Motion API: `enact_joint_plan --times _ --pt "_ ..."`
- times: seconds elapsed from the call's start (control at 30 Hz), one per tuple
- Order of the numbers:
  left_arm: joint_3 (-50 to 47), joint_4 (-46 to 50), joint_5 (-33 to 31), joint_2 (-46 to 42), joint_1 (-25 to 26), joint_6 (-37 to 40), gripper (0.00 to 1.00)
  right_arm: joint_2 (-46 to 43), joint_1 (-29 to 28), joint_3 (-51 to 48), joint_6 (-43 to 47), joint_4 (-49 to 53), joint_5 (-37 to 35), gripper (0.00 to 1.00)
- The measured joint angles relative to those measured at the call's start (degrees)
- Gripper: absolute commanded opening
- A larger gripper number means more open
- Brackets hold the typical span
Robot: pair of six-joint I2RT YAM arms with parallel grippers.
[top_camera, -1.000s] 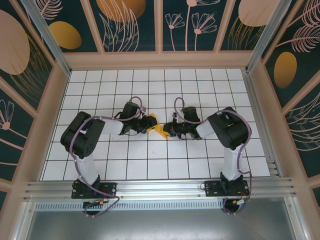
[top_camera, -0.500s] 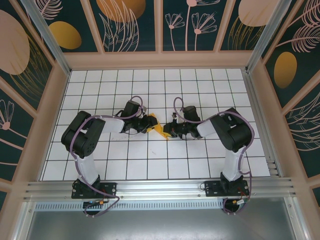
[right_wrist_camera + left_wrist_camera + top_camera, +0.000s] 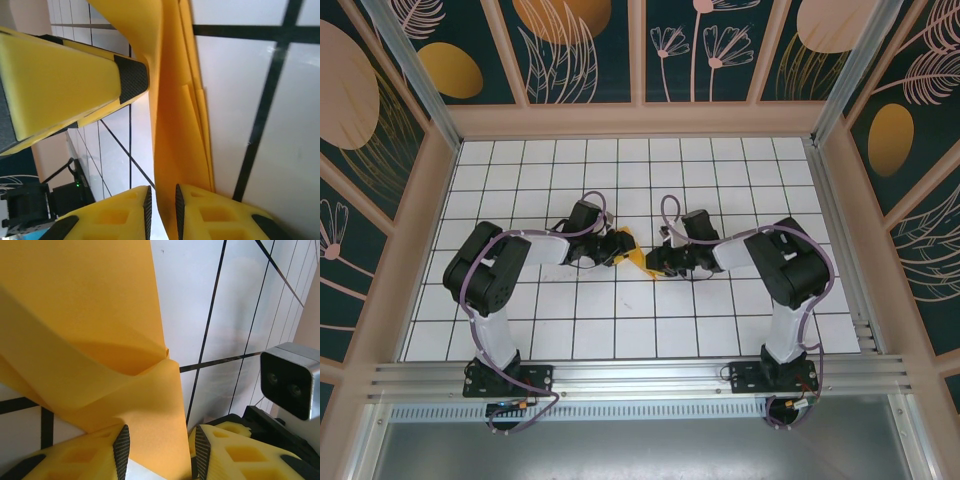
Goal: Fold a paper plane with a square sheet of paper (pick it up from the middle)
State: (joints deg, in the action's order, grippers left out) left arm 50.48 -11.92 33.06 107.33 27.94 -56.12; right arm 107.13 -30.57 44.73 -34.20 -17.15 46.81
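Two grippers meet over one creased square sheet of paper (image 3: pixel 635 259) at the centre of the tiled table (image 3: pixel 620 322). Left gripper (image 3: pixel 159 452): pads part open around the sheet's fold. Right gripper (image 3: pixel 161 210): jaws a narrow slit at the paper's edge, grip uncertain.

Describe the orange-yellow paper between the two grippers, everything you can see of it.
The orange-yellow paper is thin, matte and plain. It is folded into several overlapping layers with sharp creases and one loosely curved flap. It lies small and bunched near the middle of the white gridded table. It runs between the pads of the left gripper and of the right gripper.
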Motion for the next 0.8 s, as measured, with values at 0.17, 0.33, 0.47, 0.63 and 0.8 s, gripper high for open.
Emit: enact_joint_plan --times 0.17,0.33,0.47,0.63,0.8 --pt "0.2 0.3 -0.1 0.0 0.1 0.0 0.43 -0.6 -2.3 2.1 5.9 4.3 -4.6 0.18" --pt "0.2 0.4 -0.2 0.0 0.1 0.0 0.43 -0.6 -2.6 2.5 8.5 5.8 -6.3 0.13" --pt "0.4 0.7 -0.3 0.1 0.1 0.0 0.43 -0.7 -2.7 2.5 9.4 6.1 -6.7 0.13" --pt "0.8 1.4 -0.4 0.2 0.2 0.0 0.43 -1.4 -2.6 2.4 10.8 6.2 -7.8 0.17" --pt "1.2 2.1 -0.5 0.3 0.2 0.0 0.43 -4.0 -2.8 2.5 14.4 7.8 -9.8 0.18"
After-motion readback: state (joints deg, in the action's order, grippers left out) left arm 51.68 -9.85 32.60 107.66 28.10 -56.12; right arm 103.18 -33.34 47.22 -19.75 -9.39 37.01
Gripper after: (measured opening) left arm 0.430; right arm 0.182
